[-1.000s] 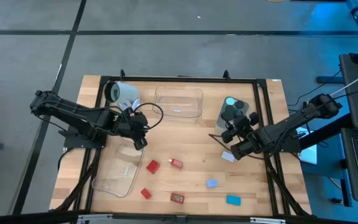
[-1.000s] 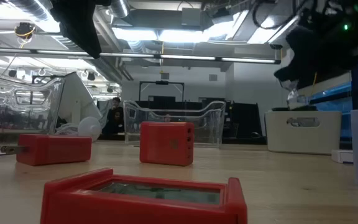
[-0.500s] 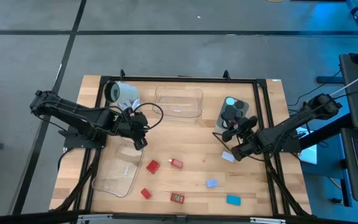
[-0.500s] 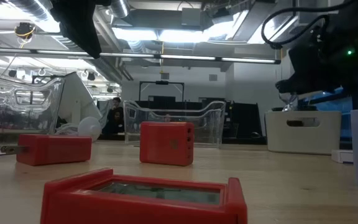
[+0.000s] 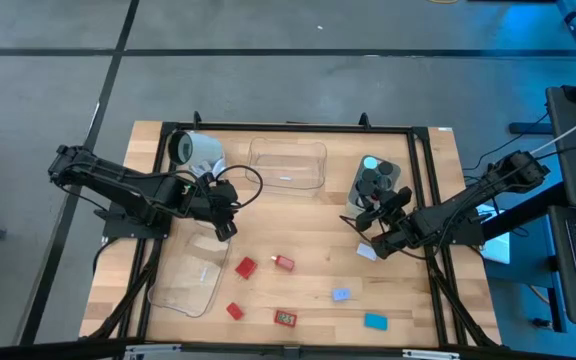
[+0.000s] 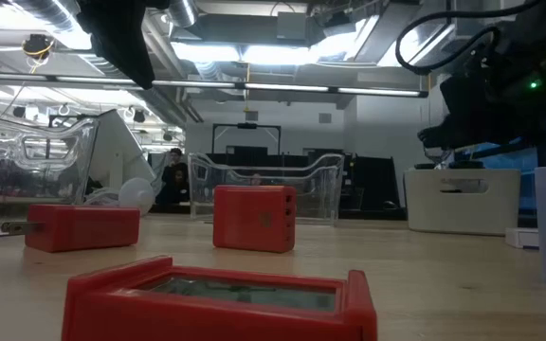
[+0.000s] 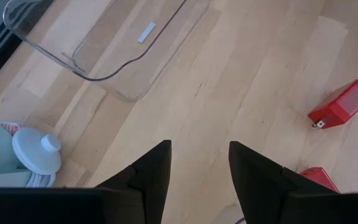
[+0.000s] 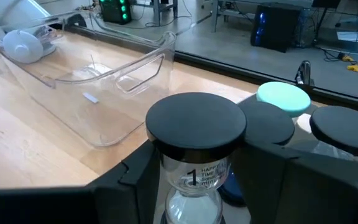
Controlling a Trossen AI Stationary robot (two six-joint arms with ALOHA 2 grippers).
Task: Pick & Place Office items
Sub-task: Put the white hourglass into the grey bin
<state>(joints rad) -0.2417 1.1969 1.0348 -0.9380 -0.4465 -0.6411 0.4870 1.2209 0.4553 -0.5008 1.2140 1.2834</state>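
Pale wooden table (image 5: 308, 245) on a grey concrete floor; right gripper (image 8: 194, 180) pinches a black-capped hourglass timer (image 8: 194, 146) right of centre, left gripper (image 7: 197, 165) spread at centre-left

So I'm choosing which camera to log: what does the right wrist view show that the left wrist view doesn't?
Only the right wrist view shows the right gripper around a black-capped hourglass timer, with more black caps and a teal cap behind it.

Only the left wrist view shows the open left gripper over bare wood and a red block.

Both show a clear tray.
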